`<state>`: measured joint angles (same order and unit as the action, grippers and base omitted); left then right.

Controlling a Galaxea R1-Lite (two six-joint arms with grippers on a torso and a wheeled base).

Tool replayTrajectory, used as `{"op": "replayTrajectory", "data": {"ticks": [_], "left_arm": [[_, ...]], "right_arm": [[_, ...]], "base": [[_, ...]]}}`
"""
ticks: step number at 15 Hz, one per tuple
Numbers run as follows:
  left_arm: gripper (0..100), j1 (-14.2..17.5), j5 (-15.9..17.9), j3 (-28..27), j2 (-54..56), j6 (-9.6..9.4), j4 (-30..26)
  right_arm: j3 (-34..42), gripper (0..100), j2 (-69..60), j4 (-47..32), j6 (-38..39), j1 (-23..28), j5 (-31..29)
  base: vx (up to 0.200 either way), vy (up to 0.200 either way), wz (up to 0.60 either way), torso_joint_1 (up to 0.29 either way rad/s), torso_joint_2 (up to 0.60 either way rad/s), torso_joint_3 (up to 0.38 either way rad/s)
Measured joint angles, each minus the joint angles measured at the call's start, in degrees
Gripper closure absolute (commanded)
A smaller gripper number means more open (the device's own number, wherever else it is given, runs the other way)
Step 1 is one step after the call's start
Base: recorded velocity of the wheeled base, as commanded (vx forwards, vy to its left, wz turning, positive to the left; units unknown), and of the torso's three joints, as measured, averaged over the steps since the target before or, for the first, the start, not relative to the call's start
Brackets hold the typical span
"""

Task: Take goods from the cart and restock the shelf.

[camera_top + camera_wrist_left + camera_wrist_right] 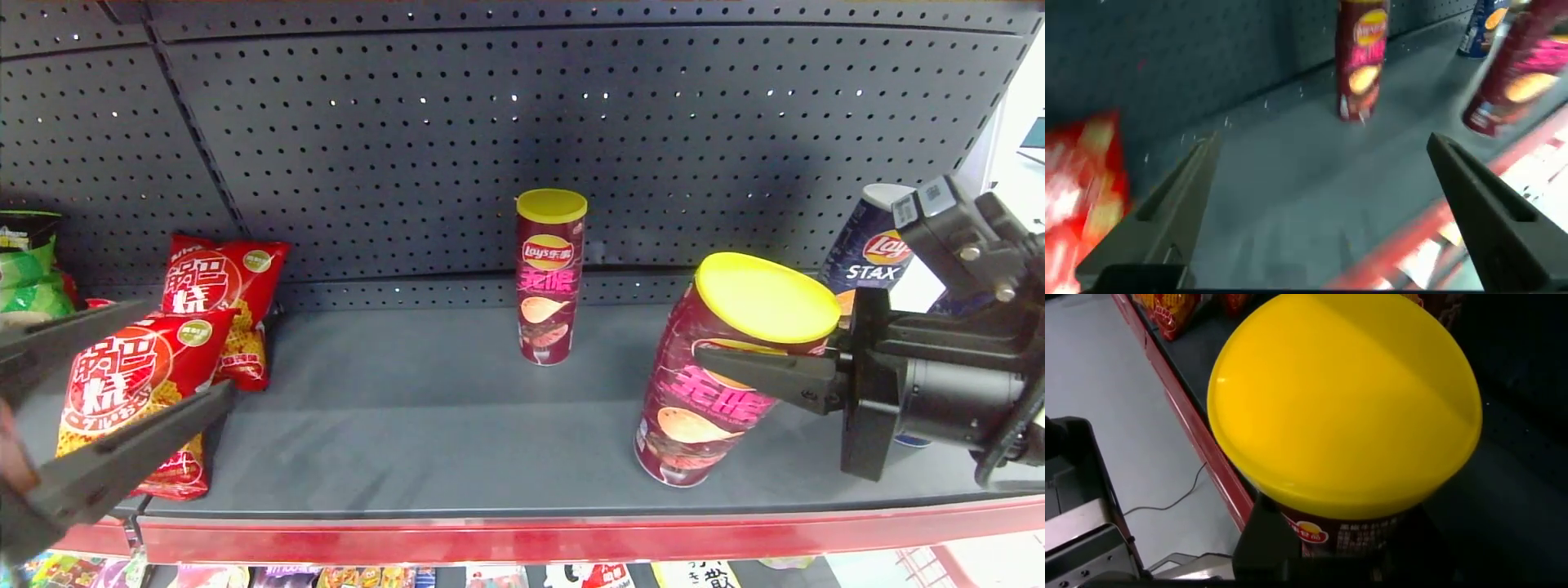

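Item: can [694, 425], pinched just under its lid by the right pincer [739, 359]. Long axis tilted, with the lid toward the pincer's wrist and the base below it, low over the shelf [408, 425] front. Left pincer [189, 347]: spread, empty, well apart.

Left tool [188, 349] fingers spread wide; right tool [755, 339] clamped on can [694, 425].
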<state>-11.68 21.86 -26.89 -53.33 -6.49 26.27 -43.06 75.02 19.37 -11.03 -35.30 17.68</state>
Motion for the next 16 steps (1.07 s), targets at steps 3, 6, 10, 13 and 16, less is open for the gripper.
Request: {"op": "replayTrajectory", "data": {"ticks": [3,6,10,13,16], "left_arm": [[0,0.7,6.9,-3.6,-18.0,-5.41,12.9],[0,1.2,11.3,-10.5,-31.8,-7.50,16.8],[100,2.2,20.3,-22.7,-46.2,-7.83,18.0],[100,0.0,21.4,-31.0,-54.3,-7.91,18.2],[100,-3.9,21.6,-37.8,-61.2,-7.85,18.1]], "right_arm": [[-1.6,100,0.7,0.0,0.5,0.1,-0.1],[-3.2,100,1.4,0.0,1.1,1.0,0.0],[-3.7,100,2.0,0.0,1.3,2.7,0.2],[-3.9,100,2.5,0.1,1.7,3.0,0.2],[-4.5,100,3.3,0.1,1.8,3.0,0.2]], "base": [[0.000,0.000,0.00,0.000,0.00,0.000],[0.000,0.000,0.00,0.000,0.00,0.000],[0.000,0.000,0.00,0.000,0.00,0.000],[0.000,0.000,0.00,0.000,0.00,0.000],[0.000,0.000,0.00,0.000,0.00,0.000]]}}
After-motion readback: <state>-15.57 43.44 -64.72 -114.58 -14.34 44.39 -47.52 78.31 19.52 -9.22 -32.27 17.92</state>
